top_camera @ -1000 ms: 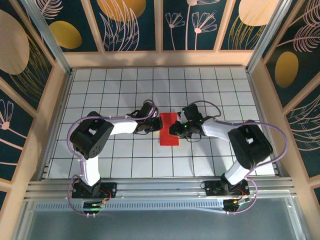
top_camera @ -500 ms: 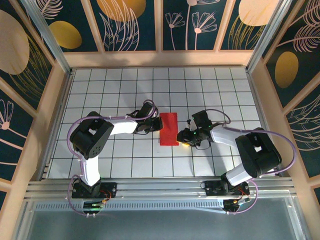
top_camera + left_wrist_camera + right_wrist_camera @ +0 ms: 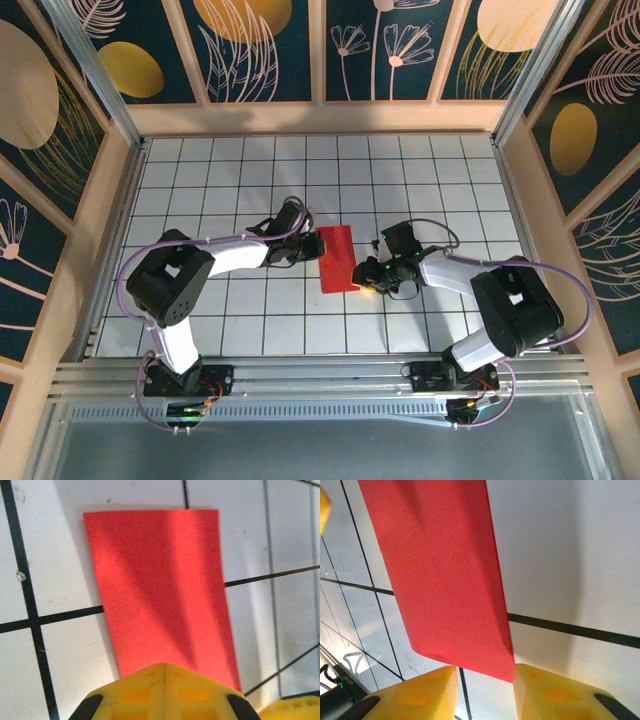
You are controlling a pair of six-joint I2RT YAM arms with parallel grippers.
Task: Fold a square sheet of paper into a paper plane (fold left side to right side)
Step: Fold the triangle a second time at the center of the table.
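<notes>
The square sheet of paper is bright red and lies flat on the white grid table as a narrow rectangle, about one tile wide and two long, not a pointed paper plane. My left gripper is shut, and its yellow tip rests over the paper's left long edge. My right gripper sits low at the paper's lower right corner. Its jaws stand open, and the paper's end edge lies just ahead of the gap, one corner touching the right finger.
Black grid lines cross the white table. Wooden walls and metal posts close in the back and both sides. A metal rail runs along the near edge behind the arm bases.
My right gripper has slid off the top of the paper, down and to the right, to its lower right corner. The left gripper stays on the left edge, and the paper has tilted slightly.
</notes>
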